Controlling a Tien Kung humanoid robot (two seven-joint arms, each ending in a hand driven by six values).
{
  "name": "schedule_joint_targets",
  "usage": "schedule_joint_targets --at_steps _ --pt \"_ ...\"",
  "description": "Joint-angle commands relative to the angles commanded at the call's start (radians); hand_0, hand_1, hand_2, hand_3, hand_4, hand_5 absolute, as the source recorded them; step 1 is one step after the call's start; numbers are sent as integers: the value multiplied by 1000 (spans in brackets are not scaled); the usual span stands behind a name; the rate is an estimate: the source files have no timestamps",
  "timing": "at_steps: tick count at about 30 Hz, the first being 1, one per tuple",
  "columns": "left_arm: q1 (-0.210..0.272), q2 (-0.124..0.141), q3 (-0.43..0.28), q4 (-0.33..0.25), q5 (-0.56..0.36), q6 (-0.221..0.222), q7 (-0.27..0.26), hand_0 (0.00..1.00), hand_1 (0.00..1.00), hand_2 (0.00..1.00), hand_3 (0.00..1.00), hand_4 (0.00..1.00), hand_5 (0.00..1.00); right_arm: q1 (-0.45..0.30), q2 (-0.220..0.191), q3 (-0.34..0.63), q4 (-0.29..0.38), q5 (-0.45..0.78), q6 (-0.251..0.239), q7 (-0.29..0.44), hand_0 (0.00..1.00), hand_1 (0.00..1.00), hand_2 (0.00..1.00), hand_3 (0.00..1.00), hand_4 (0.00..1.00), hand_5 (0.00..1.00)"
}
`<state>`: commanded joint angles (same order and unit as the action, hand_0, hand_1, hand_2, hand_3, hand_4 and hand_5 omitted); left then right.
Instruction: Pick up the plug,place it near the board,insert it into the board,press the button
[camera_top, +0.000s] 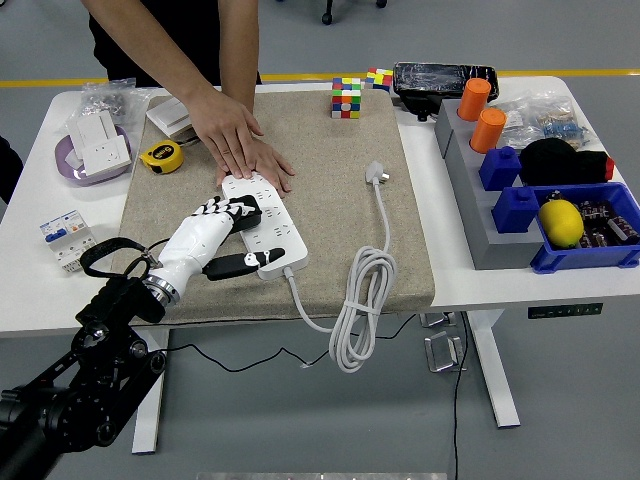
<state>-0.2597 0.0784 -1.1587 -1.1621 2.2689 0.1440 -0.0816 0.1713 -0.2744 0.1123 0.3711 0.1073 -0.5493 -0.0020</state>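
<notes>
A white power strip (275, 232) lies on the beige mat (330, 210). My left hand (228, 232), white with black fingertips, reaches in from the lower left and is shut on a black plug (246, 213). The plug sits right on the strip's middle sockets, partly hidden by my fingers. My thumb (243, 263) lies along the strip's near end. A person's two hands (243, 148) press flat on the strip's far end. The strip's own white plug (376, 174) lies loose on the mat, and its cable (358, 300) coils over the near edge.
A Rubik's cube (346, 98) stands at the mat's far edge. A yellow tape measure (160, 156), a purple tray (92, 152) and a small breaker (62, 232) are at the left. At the right stand a grey rack with orange cups (480, 112) and blue bins (585, 225).
</notes>
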Motion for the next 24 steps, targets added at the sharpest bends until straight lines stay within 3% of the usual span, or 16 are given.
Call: schedule_joint_targets --at_steps 6,12,13,18,19,24 --pt "22 11 17 -120 -36 3 -8 982 938 869 849 998 998 -2 0 -3 -1 -1 2 -5 823 782 756 757 998 998" --pt "59 33 52 -284 -100 -35 31 953 921 868 859 998 998 -2 0 1 -1 -4 2 -8 823 782 756 758 998 998" --pt "70 34 54 -320 -87 -60 51 572 588 542 876 887 503 -2 1 1 -1 -4 2 -9 822 782 756 757 998 998" --pt "104 36 65 -454 0 -200 113 572 588 542 876 887 503 -2 1 3 -2 -4 3 -12 822 782 756 757 998 998" --pt "108 38 68 -473 0 -227 122 240 128 214 848 547 196 -2 1 4 -2 -4 3 -12 822 782 756 758 998 998" --pt "116 39 72 -516 0 -313 164 240 128 214 848 547 196 -1 1 8 0 -8 3 -12 822 782 756 758 998 998"
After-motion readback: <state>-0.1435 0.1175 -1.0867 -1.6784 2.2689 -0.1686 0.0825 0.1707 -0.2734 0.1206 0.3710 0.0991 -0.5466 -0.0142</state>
